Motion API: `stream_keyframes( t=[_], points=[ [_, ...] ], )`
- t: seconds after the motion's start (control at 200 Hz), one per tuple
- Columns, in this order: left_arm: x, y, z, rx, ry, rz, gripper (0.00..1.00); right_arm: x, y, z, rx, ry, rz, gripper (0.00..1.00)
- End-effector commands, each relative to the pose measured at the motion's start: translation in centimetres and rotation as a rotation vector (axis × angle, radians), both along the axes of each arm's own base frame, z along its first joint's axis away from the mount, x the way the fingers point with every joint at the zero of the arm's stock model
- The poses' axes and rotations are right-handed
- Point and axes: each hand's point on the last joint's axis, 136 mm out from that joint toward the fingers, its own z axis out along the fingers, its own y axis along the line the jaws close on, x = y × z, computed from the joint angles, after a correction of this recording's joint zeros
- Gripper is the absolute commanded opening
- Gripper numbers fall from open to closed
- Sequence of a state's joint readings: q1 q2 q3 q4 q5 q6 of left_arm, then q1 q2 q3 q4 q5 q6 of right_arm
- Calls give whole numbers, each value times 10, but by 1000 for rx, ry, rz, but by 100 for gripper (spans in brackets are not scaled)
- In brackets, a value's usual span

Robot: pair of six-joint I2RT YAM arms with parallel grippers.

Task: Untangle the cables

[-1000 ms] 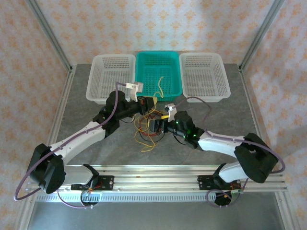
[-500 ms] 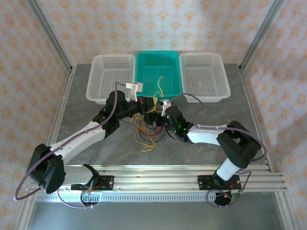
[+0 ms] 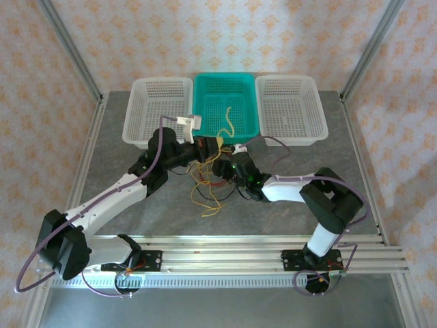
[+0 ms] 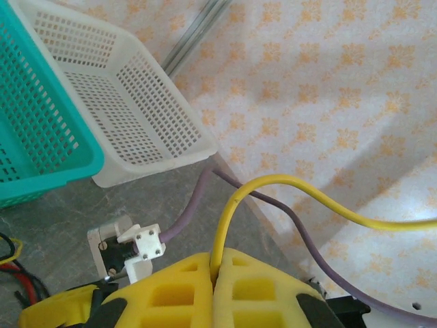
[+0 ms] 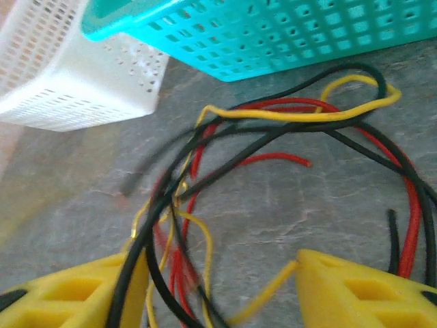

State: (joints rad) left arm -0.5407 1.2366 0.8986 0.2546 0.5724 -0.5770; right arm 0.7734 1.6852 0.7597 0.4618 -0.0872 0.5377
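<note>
Got left gripper (image 4: 215,277) pinched tight on one yellow cable (image 4: 287,188), arching off toward 3 o'clock in wrist view. Got right gripper (image 5: 218,290) spread wide, gripping nothing, straddling red, black and yellow strands. Seeing cables (image 3: 208,190) tangled in middle of table (image 3: 123,178), at 6 o'clock from teal basket (image 3: 205,102). Also seeing free end of held yellow cable above that basket.

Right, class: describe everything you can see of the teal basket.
The teal basket is rectangular and plastic-looking, with perforated walls and floor. It sits upright at the far edge of the table, close between the left white basket and the right white basket. A yellow cable passes above it.
</note>
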Motion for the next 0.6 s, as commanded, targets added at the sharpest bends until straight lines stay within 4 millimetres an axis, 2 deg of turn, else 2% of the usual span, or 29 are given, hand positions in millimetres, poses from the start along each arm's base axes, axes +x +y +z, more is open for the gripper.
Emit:
stream_keyframes(
  t=[0.0,0.12,0.22,0.315,0.461,0.596],
  points=[
    [6,16,12,99,-32,71,0,2,-14,0,-27,-1,-71,48],
    [10,28,1,213,-5,120,0,-4,-22,2,-28,-5,-82,37],
    [12,36,-3,278,4,151,0,-10,-27,6,-23,-15,-70,36],
    [10,38,3,291,-8,145,0,-18,-25,11,-11,-28,-22,35],
    [7,39,21,248,-38,135,0,-31,-24,26,2,-66,52,41],
    [14,47,29,199,-26,161,0,-38,-37,48,1,-126,44,55]
  ],
)
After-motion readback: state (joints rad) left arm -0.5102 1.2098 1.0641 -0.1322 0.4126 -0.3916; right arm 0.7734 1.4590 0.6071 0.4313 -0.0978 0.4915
